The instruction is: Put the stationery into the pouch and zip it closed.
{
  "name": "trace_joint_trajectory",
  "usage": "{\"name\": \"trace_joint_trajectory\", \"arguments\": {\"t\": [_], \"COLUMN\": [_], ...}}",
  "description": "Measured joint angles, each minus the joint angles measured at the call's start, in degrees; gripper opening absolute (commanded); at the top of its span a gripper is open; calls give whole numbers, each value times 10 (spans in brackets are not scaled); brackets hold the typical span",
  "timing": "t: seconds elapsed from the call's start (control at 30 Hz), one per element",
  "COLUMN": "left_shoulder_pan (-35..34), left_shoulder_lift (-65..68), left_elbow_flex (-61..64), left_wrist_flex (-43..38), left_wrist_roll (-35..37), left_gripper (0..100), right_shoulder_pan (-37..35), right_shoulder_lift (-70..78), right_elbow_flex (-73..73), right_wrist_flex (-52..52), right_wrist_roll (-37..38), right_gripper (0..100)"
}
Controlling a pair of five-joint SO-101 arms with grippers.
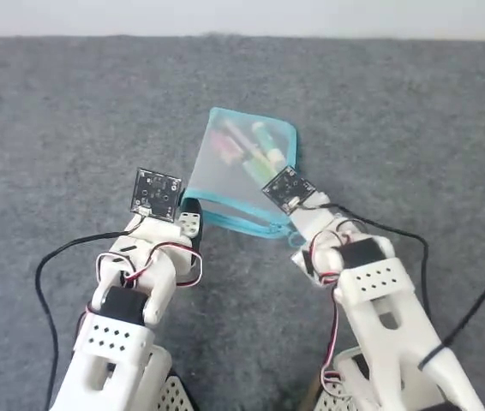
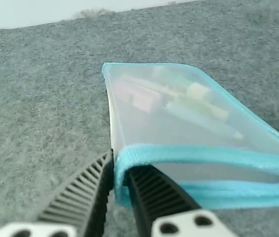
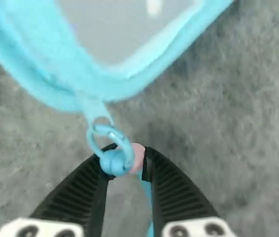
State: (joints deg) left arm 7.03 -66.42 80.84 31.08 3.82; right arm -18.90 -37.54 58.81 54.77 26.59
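Since the stationery sits inside the pouch, which lies on the surface, I judge the zipping step is in hand. My left hand pinches the pouch's corner at one end of the zip; my right hand pinches the pull at the other end. How far the zip is shut I cannot tell. If open, I'd draw the pull straight along it while the left hand anchors.

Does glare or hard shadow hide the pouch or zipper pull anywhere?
High view: soft even light, no glare on the pouch. Left wrist view: stationery shows through its clear side. Right wrist view: zipper pull evenly lit, only soft shadow beneath the pouch.
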Motion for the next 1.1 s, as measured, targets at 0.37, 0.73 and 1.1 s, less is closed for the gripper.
{"name": "trace_joint_trajectory", "arguments": {"t": [0.37,0.73,1.1], "left_shoulder_pan": [0,50,52], "left_shoulder_lift": [0,0,0], "left_elbow_flex": [0,29,30], "left_wrist_flex": [0,-1,-11], "left_wrist_roll": [0,-7,-7], "left_gripper": [13,12,12], "right_shoulder_pan": [-37,-144,-257], "right_shoulder_lift": [-85,-91,-84], "right_elbow_flex": [-53,-154,-178], "right_wrist_flex": [145,191,216], "right_wrist_roll": [-31,-43,-40], "right_gripper": [6,6,6]}}
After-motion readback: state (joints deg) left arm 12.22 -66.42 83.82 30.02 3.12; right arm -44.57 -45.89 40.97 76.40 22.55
